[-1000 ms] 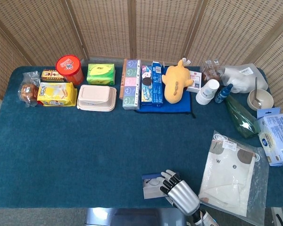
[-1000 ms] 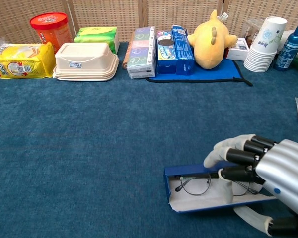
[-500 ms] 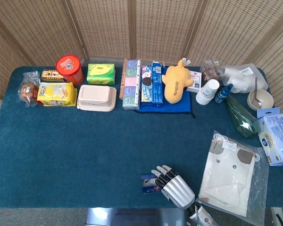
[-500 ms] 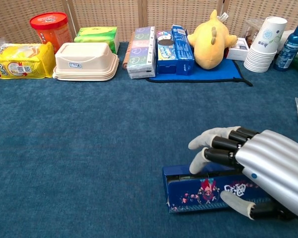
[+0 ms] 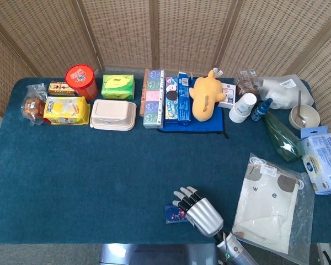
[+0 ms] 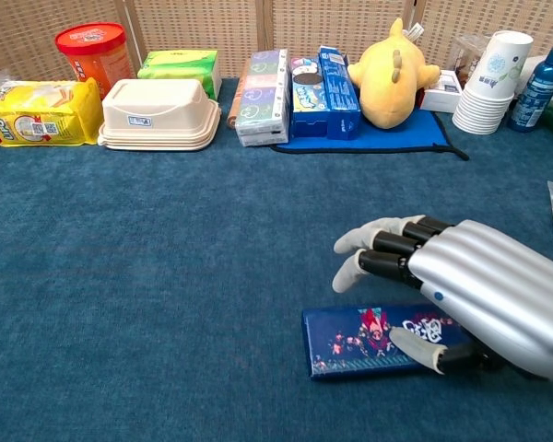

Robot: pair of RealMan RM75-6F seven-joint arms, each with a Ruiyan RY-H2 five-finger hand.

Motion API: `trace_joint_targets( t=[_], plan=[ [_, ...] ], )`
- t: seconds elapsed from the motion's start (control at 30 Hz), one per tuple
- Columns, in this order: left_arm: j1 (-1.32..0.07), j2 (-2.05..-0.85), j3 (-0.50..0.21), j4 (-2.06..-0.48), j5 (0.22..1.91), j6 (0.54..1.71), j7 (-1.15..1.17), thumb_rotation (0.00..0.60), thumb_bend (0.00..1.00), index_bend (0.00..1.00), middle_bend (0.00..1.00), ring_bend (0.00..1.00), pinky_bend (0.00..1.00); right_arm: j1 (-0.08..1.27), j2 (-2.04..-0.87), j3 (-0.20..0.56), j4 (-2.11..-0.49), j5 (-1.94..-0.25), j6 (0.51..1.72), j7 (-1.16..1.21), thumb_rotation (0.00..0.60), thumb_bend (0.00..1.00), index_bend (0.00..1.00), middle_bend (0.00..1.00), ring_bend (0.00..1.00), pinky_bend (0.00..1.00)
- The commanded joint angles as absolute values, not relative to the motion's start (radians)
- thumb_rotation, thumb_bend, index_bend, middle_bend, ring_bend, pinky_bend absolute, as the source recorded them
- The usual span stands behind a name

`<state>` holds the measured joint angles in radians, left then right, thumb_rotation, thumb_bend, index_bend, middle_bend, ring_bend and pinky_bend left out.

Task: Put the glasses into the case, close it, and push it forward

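Your right robot hand rests over the right end of the closed glasses case, thumb lying on the lid, fingers spread past its far edge and gripping nothing. The case lies flat near the front edge of the blue tabletop. Glasses hidden. Left robot hand out of sight.

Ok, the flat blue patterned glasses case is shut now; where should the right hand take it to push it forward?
Press on the long near edge of the flat blue patterned glasses case, coming from the robot's side. It lies flat, long side across the table, so a centred push probably keeps it straight. The right hand already rests over its right end.
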<state>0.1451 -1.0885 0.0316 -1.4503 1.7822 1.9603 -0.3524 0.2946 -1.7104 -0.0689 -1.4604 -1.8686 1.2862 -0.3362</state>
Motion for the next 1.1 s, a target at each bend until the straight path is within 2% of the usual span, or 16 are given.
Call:
trace_joint_targets(
  t=[0.03, 0.17, 0.5, 0.73, 0.83, 1.0, 1.1],
  plan=[
    [0.145, -1.09, 0.032, -1.447, 1.779, 1.959, -0.356, 0.6, 0.32, 0.13, 0.03, 0.0, 0.0, 0.304, -1.714, -0.06, -1.462, -1.857, 1.274, -0.341, 0.6, 0.34, 0.3, 0.2, 0.17, 0.23],
    [0.146, -1.095, 0.031, -1.435, 1.768, 1.953, -0.367, 0.6, 0.32, 0.13, 0.03, 0.0, 0.0, 0.33, -1.721, -0.036, -1.464, -1.819, 1.221, -0.371, 0.6, 0.34, 0.29, 0.19, 0.16, 0.23],
    [0.146, -1.099, 0.031, -1.423, 1.759, 1.946, -0.379, 0.6, 0.32, 0.13, 0.03, 0.0, 0.0, 0.358, -1.709, -0.017, -1.503, -1.776, 1.189, -0.408, 0.6, 0.34, 0.29, 0.19, 0.16, 0.23],
    [0.139, -1.099, 0.031, -1.431, 1.764, 1.937, -0.374, 0.6, 0.32, 0.13, 0.03, 0.0, 0.0, 0.361, -1.644, -0.022, -1.629, -1.768, 1.193, -0.46, 0.6, 0.34, 0.26, 0.19, 0.15, 0.23],
    [0.135, -1.097, 0.029, -1.436, 1.767, 1.935, -0.369, 0.6, 0.32, 0.13, 0.03, 0.0, 0.0, 0.362, -1.602, -0.032, -1.7, -1.739, 1.157, -0.523, 0.6, 0.36, 0.21, 0.18, 0.13, 0.22],
    [0.13, -1.095, 0.031, -1.442, 1.773, 1.929, -0.362, 0.6, 0.32, 0.13, 0.03, 0.0, 0.0, 0.37, -1.537, -0.042, -1.795, -1.65, 1.071, -0.651, 0.6, 0.38, 0.02, 0.1, 0.05, 0.18],
    [0.129, -1.095, 0.032, -1.445, 1.774, 1.927, -0.36, 0.6, 0.32, 0.13, 0.03, 0.0, 0.0, 0.378, -1.511, -0.039, -1.844, -1.585, 1.026, -0.719, 0.6, 0.37, 0.0, 0.04, 0.01, 0.17]
  ],
)
